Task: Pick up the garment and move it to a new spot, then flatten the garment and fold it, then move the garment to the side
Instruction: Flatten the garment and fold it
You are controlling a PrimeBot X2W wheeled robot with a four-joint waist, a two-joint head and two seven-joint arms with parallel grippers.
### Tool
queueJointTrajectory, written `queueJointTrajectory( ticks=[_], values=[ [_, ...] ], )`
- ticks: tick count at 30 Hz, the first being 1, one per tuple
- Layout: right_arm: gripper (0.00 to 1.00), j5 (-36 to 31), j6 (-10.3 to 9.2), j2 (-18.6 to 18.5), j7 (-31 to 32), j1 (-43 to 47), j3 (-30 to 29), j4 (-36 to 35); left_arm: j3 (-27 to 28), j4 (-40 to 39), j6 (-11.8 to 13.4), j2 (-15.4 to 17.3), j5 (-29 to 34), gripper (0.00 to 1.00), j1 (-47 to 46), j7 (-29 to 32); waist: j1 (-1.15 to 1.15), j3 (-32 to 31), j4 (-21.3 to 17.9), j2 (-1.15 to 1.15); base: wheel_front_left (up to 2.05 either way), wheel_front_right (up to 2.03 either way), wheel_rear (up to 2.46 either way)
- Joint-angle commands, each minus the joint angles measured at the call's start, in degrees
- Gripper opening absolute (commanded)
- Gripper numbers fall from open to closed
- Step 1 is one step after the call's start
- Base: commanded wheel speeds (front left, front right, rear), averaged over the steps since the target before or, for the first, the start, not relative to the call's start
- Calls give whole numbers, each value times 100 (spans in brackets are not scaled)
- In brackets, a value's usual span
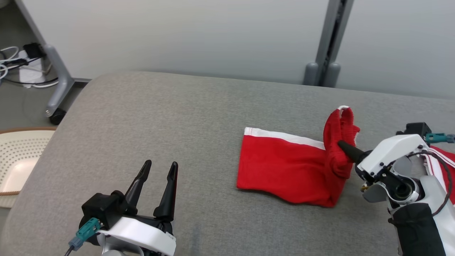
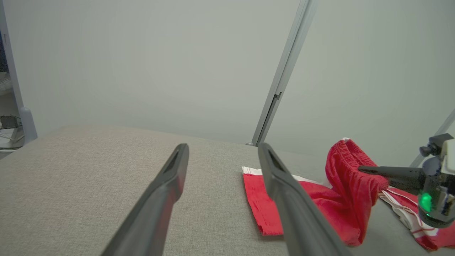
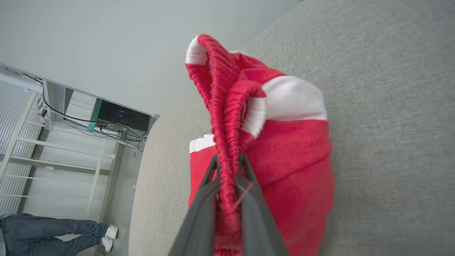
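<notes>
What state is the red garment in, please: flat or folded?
Garment half-folded: one end lies flat, the other is lifted, pinched in the right end effector.

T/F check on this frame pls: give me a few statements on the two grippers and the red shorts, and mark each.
1. The right gripper is shut on the garment at its elastic waistband. True.
2. The left gripper also grips the garment. False: it is open over the bare grey surface, apart from the cloth.
3. The garment lies fully flat. False: its waistband end is lifted and bunched at the right gripper, and the rest lies on the grey surface.
4. The garment is red with white trim. True.
</notes>
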Motion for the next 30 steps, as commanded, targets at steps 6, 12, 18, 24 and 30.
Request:
queueJointTrajectory(
  ticks=[6,12,18,24,30],
  values=[
    [0,539,1,64,177,-84,380,-164,-66,67,-40,-55,5,100,-53,7,0,91,521,0,0,0,0],
    [0,988,1,51,-60,-221,972,95,-82,113,-67,-91,11,100,-93,-10,0,188,808,0,0,0,0],
    [0,1355,2,51,-520,-572,1595,764,-96,169,-112,-157,23,100,-194,-37,0,317,980,0,0,0,0],
    [44,1805,2,54,-845,-883,2218,1279,-66,235,-138,-179,43,100,-218,-53,0,375,977,0,0,0,0],
    [100,2410,1,51,-1079,-894,2848,1084,-31,281,-121,-132,38,100,-214,-58,0,253,723,0,0,0,0]
  ],
)
